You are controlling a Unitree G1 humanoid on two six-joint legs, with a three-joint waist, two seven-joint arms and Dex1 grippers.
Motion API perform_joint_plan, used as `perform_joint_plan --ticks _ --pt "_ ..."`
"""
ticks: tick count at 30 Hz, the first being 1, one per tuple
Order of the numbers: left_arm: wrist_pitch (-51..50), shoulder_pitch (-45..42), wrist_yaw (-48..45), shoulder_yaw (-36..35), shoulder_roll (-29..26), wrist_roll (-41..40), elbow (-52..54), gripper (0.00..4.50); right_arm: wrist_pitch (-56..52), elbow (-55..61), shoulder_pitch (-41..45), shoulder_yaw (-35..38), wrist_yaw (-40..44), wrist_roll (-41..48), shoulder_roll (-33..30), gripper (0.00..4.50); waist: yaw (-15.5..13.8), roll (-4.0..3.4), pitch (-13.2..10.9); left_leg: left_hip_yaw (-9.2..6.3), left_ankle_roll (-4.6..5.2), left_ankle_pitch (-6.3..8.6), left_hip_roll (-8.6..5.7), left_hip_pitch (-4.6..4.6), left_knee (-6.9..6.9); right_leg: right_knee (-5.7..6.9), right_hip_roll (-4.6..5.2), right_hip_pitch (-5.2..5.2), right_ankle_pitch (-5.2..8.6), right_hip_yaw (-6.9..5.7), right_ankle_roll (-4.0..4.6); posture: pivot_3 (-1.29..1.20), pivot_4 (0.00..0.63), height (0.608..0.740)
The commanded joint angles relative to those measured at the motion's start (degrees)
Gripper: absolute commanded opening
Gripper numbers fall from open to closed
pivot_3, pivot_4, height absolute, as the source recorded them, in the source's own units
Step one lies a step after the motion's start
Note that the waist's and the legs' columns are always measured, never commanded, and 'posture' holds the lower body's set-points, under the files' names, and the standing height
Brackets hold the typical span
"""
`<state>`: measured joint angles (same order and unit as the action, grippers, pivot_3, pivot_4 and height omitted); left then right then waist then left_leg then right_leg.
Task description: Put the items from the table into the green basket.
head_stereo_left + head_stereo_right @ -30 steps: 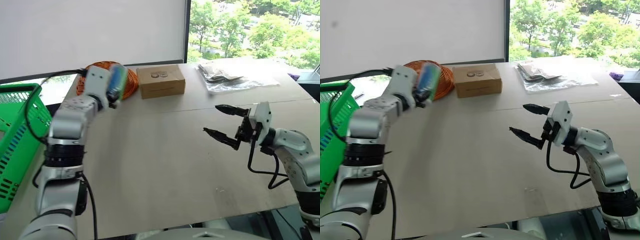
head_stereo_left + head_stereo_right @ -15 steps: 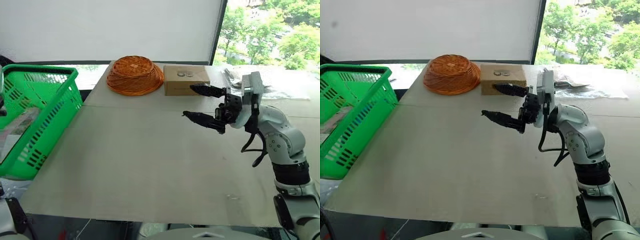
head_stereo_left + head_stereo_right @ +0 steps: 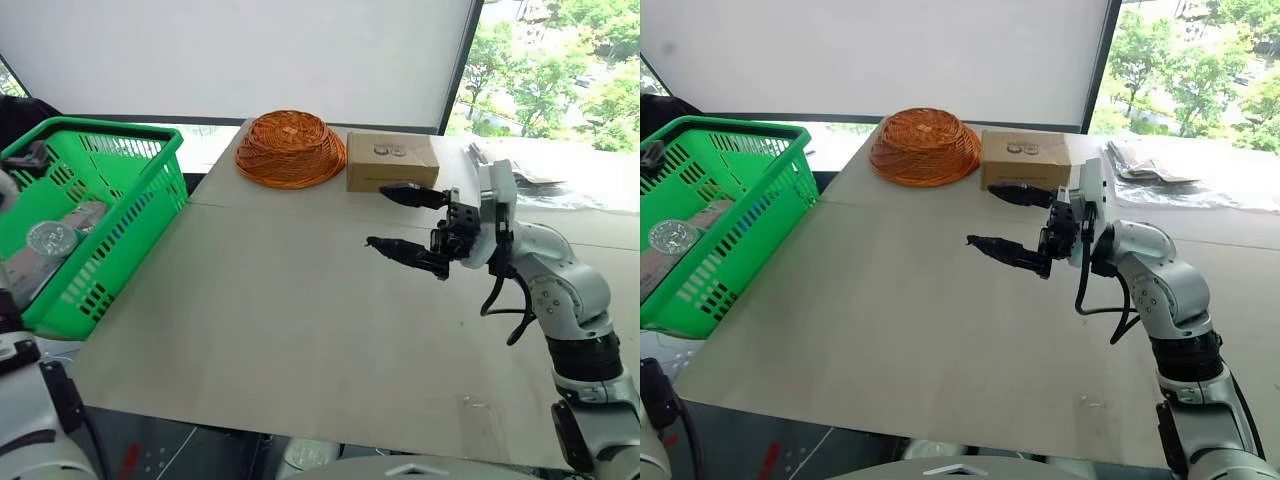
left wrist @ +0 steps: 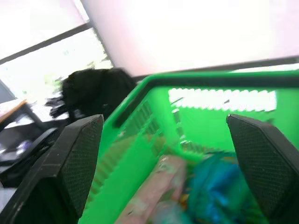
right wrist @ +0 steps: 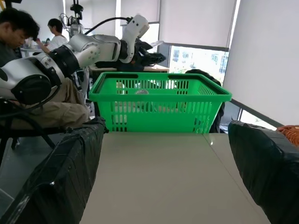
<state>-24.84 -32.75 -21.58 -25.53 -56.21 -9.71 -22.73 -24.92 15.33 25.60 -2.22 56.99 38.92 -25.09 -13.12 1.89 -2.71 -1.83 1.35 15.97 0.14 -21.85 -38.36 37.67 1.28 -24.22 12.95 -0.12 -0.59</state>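
White cylindrical bottle with teal-green label [image 3: 52,238] lies inside the bright green slotted plastic basket [image 3: 150,205], which stands off the beige tabletop's [image 3: 280,310] edge. Left gripper [image 5: 148,56] hovers above the basket, fingers spread, empty. Right gripper [image 3: 405,222] open, empty, above the tabletop, well apart from the basket.

Green basket [image 3: 150,190] (slotted sides) beside the table [image 3: 280,320], bottle [image 3: 45,240] inside
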Motion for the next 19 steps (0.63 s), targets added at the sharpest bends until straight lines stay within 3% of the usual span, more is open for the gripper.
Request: perform_joint_plan --ticks 1,8,14,19 --pt "1.73 9.79 -7.63 1.58 3.79 -3.89 13.3 4.32 1.75 -0.87 -3.12 3.11 -1.21 -1.86 -1.92 4.5 0.35 -0.11 0.09 0.08 0.01 0.01 -0.03 0.02 0.0 0.07 0.17 0.0 0.0 0.05 0.0 0.24 0.0 0.74" --pt "5.13 34.77 -14.33 12.11 13.94 -4.21 34.62 4.32 13.73 -12.44 -12.71 4.2 -1.66 -13.52 -5.95 4.5 2.34 -0.17 0.14 0.28 0.08 0.05 0.0 0.07 0.04 0.0 0.21 -0.02 0.02 0.52 0.02 0.2 0.0 0.74" --pt "3.5 40.5 -13.61 18.42 23.37 -7.66 41.86 4.32 23.68 -17.28 -19.41 3.41 -0.64 -20.74 -8.39 4.5 3.18 -0.49 0.31 0.24 0.11 0.02 0.14 0.18 -0.08 0.07 -0.04 0.08 0.1 0.53 0.18 0.18 0.0 0.74" --pt "3.79 41.76 -14.36 18.25 24.85 -8.39 41.94 4.32 23.95 -16.06 -22.44 5.1 -1.83 -19.81 -7.93 4.5 4.65 -0.84 0.38 0.43 0.11 0.02 0.25 1.06 -0.03 0.11 -0.47 0.76 0.29 0.79 0.02 0.18 0.0 0.74"
